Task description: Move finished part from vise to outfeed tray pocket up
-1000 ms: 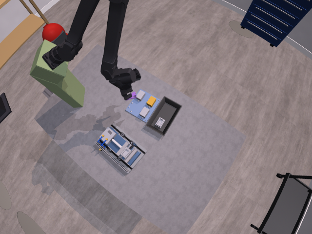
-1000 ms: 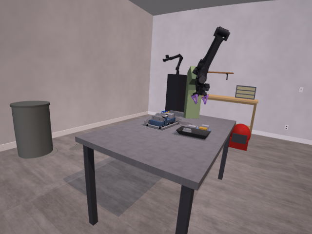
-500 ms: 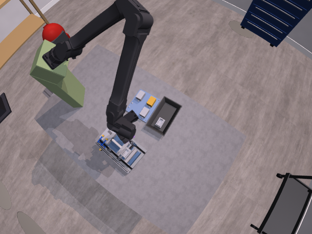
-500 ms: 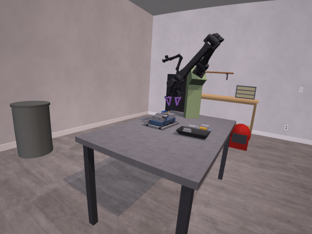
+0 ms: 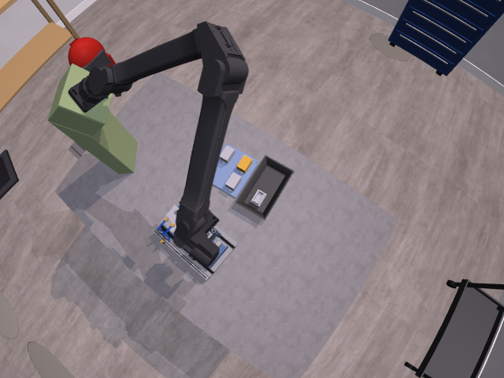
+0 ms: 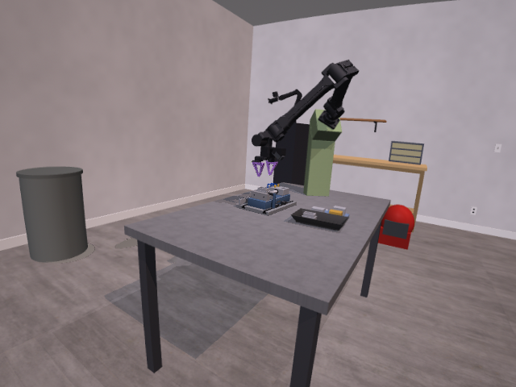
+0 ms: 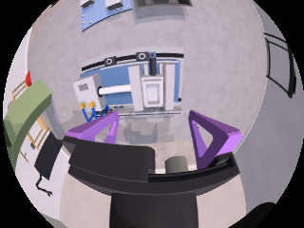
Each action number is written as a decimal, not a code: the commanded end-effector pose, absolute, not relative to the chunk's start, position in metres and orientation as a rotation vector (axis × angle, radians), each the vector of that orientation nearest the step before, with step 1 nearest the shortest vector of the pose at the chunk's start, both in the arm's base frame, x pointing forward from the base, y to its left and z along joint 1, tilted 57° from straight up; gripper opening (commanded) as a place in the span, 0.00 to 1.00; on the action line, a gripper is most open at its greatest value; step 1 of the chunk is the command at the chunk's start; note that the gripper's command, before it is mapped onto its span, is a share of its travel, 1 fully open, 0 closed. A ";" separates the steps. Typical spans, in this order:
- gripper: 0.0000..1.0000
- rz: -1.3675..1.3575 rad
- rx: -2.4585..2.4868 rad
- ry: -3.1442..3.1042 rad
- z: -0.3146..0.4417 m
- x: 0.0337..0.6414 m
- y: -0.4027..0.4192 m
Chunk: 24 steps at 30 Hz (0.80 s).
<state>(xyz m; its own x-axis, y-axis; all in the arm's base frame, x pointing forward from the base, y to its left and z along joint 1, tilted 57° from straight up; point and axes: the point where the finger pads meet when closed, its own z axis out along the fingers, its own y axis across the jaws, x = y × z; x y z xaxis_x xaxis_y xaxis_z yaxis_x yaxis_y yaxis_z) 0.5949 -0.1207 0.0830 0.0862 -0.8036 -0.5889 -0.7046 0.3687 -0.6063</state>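
The tool [image 6: 264, 168] [image 7: 154, 125], fingers apart, points down above the vise [image 5: 221, 253] [image 6: 261, 202] [image 7: 114, 71].

My arm [image 5: 203, 150] [image 6: 305, 101] now reaches farther out, its open gripper [image 6: 264, 168] [image 7: 154, 125] shifted from above the blue plate [image 5: 224, 179] [image 7: 105, 14] to above the vise [image 5: 223, 258] [image 6: 261, 201] [image 7: 114, 78].
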 end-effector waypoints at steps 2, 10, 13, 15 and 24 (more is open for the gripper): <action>1.00 -0.182 -1.394 1.624 0.095 0.590 -0.140; 0.00 -0.171 -1.403 1.619 0.092 0.591 -0.133; 0.00 -0.171 -1.403 1.619 0.092 0.591 -0.133; 0.00 -0.171 -1.403 1.619 0.092 0.591 -0.133; 0.00 -0.170 -1.401 1.621 0.092 0.591 -0.133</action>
<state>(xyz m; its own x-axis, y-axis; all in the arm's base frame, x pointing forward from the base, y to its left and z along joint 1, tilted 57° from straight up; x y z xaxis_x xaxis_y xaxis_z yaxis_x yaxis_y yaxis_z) 0.5931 -0.1226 0.0827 0.1143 -0.8200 -0.5609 -0.7037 0.3317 -0.6283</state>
